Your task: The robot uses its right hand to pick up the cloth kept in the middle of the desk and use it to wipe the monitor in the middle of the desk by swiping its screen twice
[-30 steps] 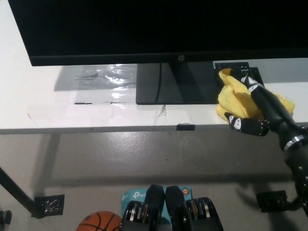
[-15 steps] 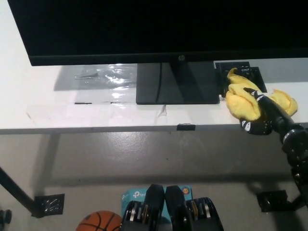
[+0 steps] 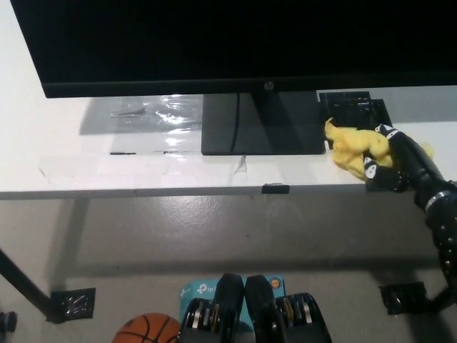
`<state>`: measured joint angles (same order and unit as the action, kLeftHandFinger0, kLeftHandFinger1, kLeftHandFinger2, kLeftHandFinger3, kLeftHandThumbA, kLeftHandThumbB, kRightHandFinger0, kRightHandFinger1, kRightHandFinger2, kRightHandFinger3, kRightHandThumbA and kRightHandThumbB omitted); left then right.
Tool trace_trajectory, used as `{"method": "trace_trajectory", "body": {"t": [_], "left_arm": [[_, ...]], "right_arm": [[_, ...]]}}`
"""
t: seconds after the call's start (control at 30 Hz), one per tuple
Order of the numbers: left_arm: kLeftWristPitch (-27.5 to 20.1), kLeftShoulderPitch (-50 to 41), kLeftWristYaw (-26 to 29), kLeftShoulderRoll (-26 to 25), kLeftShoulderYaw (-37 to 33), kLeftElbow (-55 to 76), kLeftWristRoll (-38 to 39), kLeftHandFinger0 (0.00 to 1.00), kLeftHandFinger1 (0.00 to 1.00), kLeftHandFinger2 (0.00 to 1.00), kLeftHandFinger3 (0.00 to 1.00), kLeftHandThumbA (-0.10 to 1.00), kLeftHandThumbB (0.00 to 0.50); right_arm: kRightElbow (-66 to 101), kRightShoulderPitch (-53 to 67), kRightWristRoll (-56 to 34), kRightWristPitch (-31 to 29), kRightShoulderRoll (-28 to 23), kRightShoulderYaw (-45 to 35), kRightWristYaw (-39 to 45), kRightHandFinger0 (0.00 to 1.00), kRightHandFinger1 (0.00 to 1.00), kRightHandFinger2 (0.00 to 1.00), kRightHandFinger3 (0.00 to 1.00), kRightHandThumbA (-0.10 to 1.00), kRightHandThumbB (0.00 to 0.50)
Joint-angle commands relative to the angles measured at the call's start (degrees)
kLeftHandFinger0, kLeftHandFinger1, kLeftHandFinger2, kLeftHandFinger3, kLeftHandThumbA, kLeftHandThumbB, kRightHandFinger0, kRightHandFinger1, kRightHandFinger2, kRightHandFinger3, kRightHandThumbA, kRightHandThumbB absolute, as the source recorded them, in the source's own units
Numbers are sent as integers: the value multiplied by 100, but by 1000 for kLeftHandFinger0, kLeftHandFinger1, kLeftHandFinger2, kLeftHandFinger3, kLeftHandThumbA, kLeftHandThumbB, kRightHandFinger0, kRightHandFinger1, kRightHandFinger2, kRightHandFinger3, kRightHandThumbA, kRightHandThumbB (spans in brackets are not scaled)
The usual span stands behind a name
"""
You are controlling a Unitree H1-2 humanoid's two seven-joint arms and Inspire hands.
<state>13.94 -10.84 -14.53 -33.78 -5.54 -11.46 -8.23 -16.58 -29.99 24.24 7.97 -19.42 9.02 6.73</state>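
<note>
Cloth (image 3: 351, 146): bright yellow, crumpled into a bunched heap, lying on the white worktop (image 3: 143, 171) just right of the monitor (image 3: 235, 43) stand base.
Right robot hand (image 3: 385, 163): black, clenched around the cloth's right side, at the worktop's front edge.
Monitor: dark screen, standing upright above the cloth.
Left robot hand: out of frame.
</note>
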Motion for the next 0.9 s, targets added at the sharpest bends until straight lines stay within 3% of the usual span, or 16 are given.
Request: {"method": "trace_trajectory", "body": {"t": [0.0, 0.07, 0.1, 0.27, 0.3, 0.43, 0.53, 0.63, 0.77, 0.8, 0.87], "left_arm": [[-255, -54, -4, -22, 91, -15, 18, 645, 659, 842, 1000, 605, 73], [-296, -53, 15, -16, 92, -35, -3, 621, 638, 831, 1000, 628, 76], [-295, -80, 1, -24, 66, -19, -27, 659, 671, 841, 1000, 693, 85], [-329, -81, 8, -26, 67, -45, -47, 638, 628, 826, 1000, 808, 117], [-385, -65, 17, -24, 59, -111, -56, 653, 640, 832, 1000, 827, 122], [-336, -99, -6, -24, 75, -12, -33, 646, 630, 826, 1000, 804, 104], [-346, -82, -18, -25, 84, -84, -12, 663, 648, 837, 1000, 793, 119], [-379, -87, -21, -19, 92, -84, 4, 650, 631, 822, 1000, 786, 122], [-388, -147, 1, -16, 59, -63, -48, 643, 630, 813, 1000, 796, 130], [-377, -137, 5, -18, 71, -81, -42, 643, 627, 805, 1000, 790, 136], [-327, -153, 8, -27, 70, -5, -62, 645, 629, 807, 1000, 782, 134]], "right_arm": [[345, -152, -79, -558, 132, -144, -447, 124, 376, 487, 731, -5, 0], [381, -138, -75, -580, 167, -165, -447, 116, 365, 483, 714, -33, 0], [469, -79, -97, -537, 219, -178, -427, 84, 340, 462, 701, -97, 0], [472, 1, -77, -470, 339, -244, -476, 44, 302, 446, 701, -100, 0], [495, 32, -70, -404, 382, -272, -507, 70, 331, 487, 709, -100, 0], [457, 118, -91, -523, 414, -345, -606, 129, 387, 530, 740, -100, 0], [467, 209, -293, -510, 615, -593, -806, 135, 395, 522, 733, -100, 0], [580, 310, -530, -447, 923, -954, -1016, 142, 390, 493, 737, -100, 0], [1191, 431, -1295, 253, 1872, -1938, -1449, 4, 210, 297, 674, -100, 9], [1505, 322, -1633, 466, 2335, -2379, -1759, 0, 145, 234, 624, -100, 0], [1823, 120, -2133, 587, 2724, -2864, -1904, 0, 107, 238, 660, -100, 0]]}}
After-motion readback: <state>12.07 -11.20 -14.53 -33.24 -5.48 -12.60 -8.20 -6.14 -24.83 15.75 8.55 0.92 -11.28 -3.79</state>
